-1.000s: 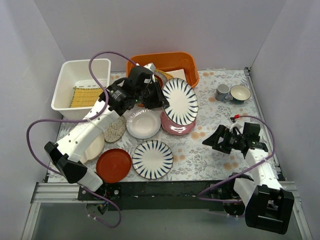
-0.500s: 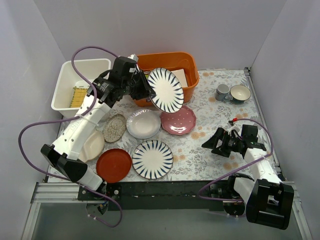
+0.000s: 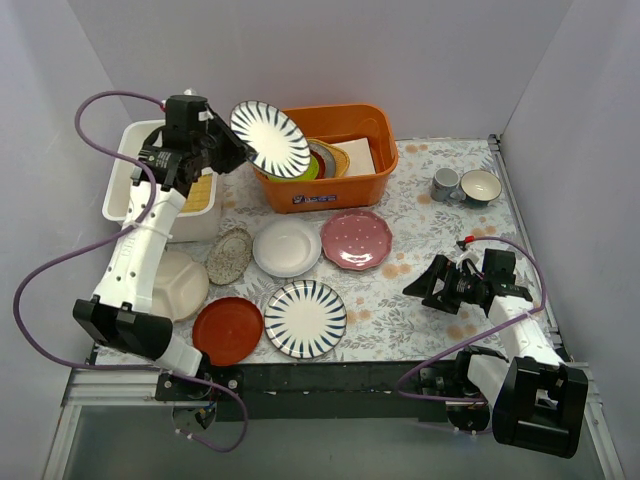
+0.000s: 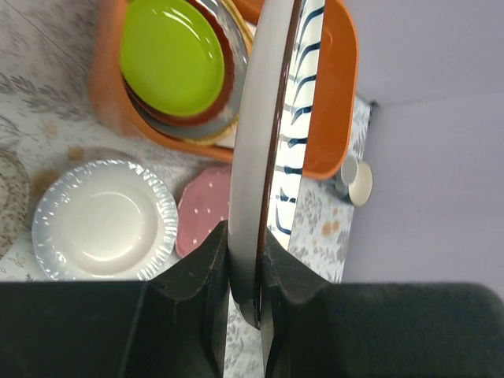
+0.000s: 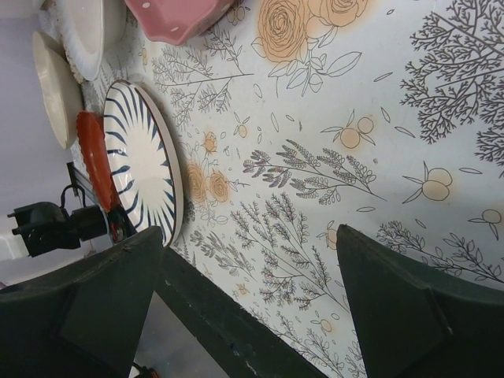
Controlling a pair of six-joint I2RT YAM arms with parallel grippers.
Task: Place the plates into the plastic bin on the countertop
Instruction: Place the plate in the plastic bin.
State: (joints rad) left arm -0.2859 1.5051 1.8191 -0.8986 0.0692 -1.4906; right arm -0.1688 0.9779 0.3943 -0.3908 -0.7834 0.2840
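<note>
My left gripper [image 3: 225, 150] is shut on the rim of a blue-striped white plate [image 3: 270, 139] and holds it tilted in the air between the white plastic bin [image 3: 128, 168] and the orange tub. In the left wrist view the plate [image 4: 264, 134] stands edge-on between my fingers. On the countertop [image 3: 400, 290] lie a second striped plate [image 3: 305, 318], a pink scalloped plate [image 3: 356, 239], a white plate [image 3: 287, 247], a red-orange plate [image 3: 227, 330], a speckled oval plate [image 3: 229, 256] and a cream plate [image 3: 182, 285]. My right gripper [image 3: 418, 286] is open and empty, low over the countertop.
The orange tub [image 3: 325, 160] at the back holds a lime-green plate [image 4: 169, 59] and other dishes. Two cups [image 3: 466, 187] stand at the back right. A yellow mat [image 3: 200, 192] lies inside the white bin. Walls close in on three sides.
My left gripper has carried the striped plate up and to the left, toward the white bin. The right arm has barely moved.
</note>
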